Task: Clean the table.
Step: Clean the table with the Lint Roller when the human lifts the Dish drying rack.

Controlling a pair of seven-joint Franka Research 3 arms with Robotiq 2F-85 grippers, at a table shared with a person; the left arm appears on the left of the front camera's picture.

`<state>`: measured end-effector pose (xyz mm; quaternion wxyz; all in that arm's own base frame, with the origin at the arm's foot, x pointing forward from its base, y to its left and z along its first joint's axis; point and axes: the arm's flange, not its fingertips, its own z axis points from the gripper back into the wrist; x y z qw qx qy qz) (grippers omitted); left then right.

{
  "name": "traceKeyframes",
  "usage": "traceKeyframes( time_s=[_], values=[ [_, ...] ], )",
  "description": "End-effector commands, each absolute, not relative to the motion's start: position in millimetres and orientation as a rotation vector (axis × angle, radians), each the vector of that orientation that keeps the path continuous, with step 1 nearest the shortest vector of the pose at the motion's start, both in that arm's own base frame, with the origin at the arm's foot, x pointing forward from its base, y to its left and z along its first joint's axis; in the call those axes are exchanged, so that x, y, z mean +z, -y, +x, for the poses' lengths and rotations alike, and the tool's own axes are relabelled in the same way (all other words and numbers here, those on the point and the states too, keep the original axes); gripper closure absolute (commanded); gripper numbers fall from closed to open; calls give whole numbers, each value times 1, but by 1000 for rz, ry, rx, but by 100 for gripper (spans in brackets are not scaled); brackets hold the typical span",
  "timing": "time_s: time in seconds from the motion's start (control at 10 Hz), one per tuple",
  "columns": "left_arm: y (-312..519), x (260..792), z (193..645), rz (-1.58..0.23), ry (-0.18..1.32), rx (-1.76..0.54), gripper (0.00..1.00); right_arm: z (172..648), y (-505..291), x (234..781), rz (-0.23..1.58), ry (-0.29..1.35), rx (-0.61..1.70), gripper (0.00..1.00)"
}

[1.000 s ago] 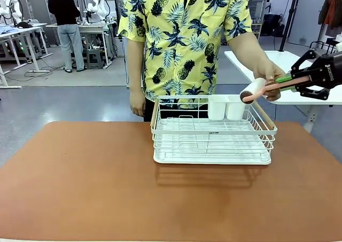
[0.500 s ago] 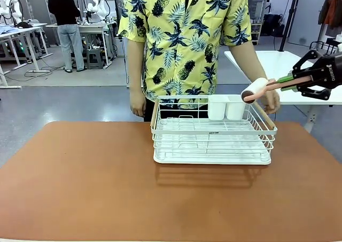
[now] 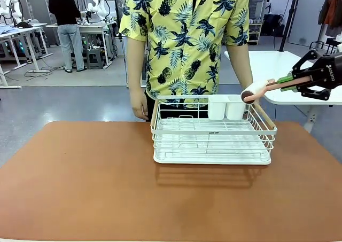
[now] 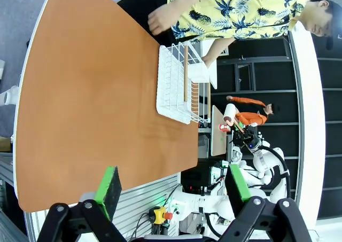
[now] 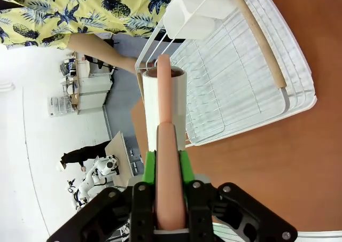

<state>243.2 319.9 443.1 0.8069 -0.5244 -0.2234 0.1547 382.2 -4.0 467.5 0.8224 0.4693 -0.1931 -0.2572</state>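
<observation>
Noted right gripper [image 3: 287,80] clenched on lint roller [image 3: 255,90] handle, axis near level, head pointing left, near wire rack [image 3: 212,140] far right corner. Noted left gripper [image 4: 173,191] released, empty. Judged table [image 3: 80,183] below-left of roller; right arm nearer.

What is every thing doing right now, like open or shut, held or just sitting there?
Right tool: shut on the pink-handled lint roller with a white roll.
Lint roller: up off the table, gripped by its handle.
Left tool: open, holding nothing.
White wire dish rack: sitting flat on the reddish-brown table.
Two white plastic cups: upright at the rack's far edge.
</observation>
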Motion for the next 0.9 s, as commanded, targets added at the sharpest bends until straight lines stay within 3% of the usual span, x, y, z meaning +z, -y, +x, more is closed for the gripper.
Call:
traceKeyframes(
  time_s=[0.0, 0.8],
  values=[
    [-324, 444, 242, -1137, 501, 308, 0, 382, 1, 469, 996, 410, -538, 99],
    [-324, 444, 242, -1137, 501, 308, 0, 382, 1, 469, 996, 410, -538, 99]
  ],
)
